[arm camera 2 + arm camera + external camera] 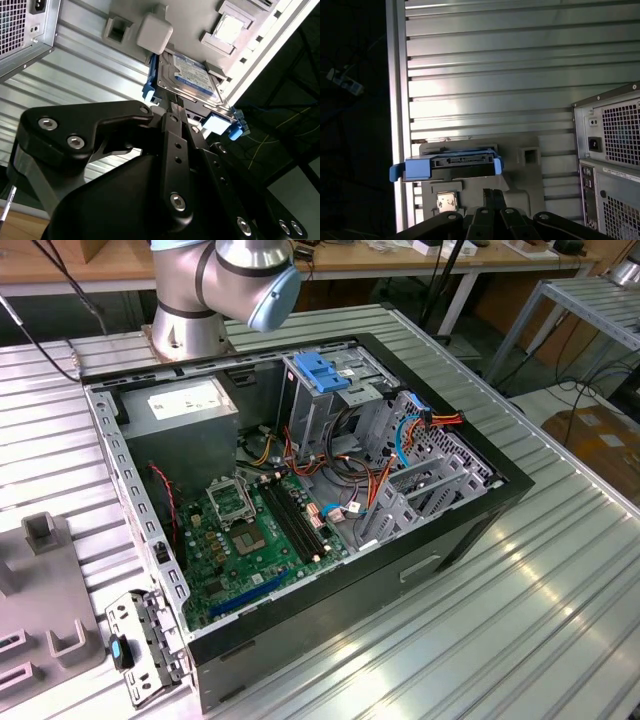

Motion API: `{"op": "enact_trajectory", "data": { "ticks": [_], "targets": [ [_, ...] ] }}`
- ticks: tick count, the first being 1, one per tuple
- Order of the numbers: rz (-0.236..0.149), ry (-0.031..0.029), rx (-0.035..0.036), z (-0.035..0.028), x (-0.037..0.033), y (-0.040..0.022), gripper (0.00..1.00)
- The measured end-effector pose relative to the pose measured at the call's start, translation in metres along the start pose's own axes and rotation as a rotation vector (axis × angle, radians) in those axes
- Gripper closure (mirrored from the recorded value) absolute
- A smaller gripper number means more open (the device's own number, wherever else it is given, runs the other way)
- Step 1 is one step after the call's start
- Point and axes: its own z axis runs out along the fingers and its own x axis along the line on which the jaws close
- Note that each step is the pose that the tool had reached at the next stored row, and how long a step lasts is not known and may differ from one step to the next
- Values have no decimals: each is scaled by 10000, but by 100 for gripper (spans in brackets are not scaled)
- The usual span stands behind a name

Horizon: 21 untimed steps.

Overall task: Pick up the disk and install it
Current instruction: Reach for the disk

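The disk [462, 161] is a grey metal drive in a bright blue carrier rail [415, 168]. It rests on a grey fixture [527, 172] at the edge of the ribbed metal table, connector end facing the first wrist view. In the second wrist view its labelled face [192, 75] shows. My gripper [492, 196] sits just short of the disk, its black fingers [174, 112] close together with nothing between them. In the second wrist view one finger reaches the disk's near edge; I cannot tell if it touches. The arm's base [190, 300] stands behind the open computer case [470, 530].
In the case, a metal drive cage [310, 410] with a light-blue latch [322, 375] stands at the back, beside the motherboard [260, 530] and power supply [185, 405]. The case's rear panel [612, 165] stands near the fixture. A metal bracket [140, 650] hinged to the case's edge hangs open by the fixture.
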Motion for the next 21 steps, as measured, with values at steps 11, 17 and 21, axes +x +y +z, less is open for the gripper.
{"op": "enact_trajectory", "data": {
  "ticks": [11,17,21],
  "targets": [
    [3,70,6,13,68,-6,89],
    [6,132,10,24,68,-6,89],
    [7,140,11,25,68,-6,89]
  ]
}}
